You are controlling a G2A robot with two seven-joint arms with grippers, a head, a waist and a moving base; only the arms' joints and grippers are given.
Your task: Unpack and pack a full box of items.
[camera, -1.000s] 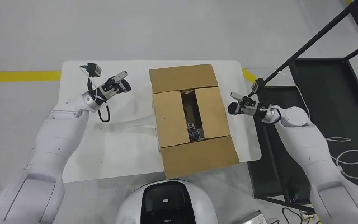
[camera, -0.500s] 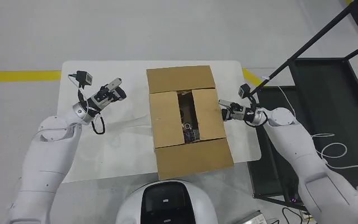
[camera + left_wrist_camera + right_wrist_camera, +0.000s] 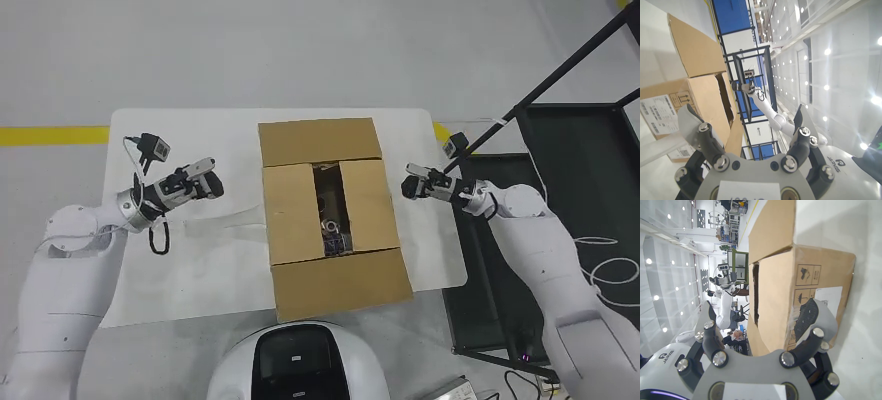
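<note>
Both arms flank the cardboard box (image 3: 295, 215), each pincer spread and empty.

The left arm reaches in over the left part of the desk (image 3: 190, 275), forearm angled toward the box. The left pincer (image 3: 213, 180) hangs above the desk, apart from the box's left wall and pointing at it. Its fingers (image 3: 687, 113) are wide apart and grasp nothing. The right arm bends in from the desk's right edge. The right pincer (image 3: 408, 186) sits just beside the box's right wall, released, with nothing between its fingers (image 3: 808, 311). The box stands mid-desk with its far and near flaps folded outward. Its two side flaps lie over the opening, and a gap between them shows dark items (image 3: 334, 228) inside.
</note>
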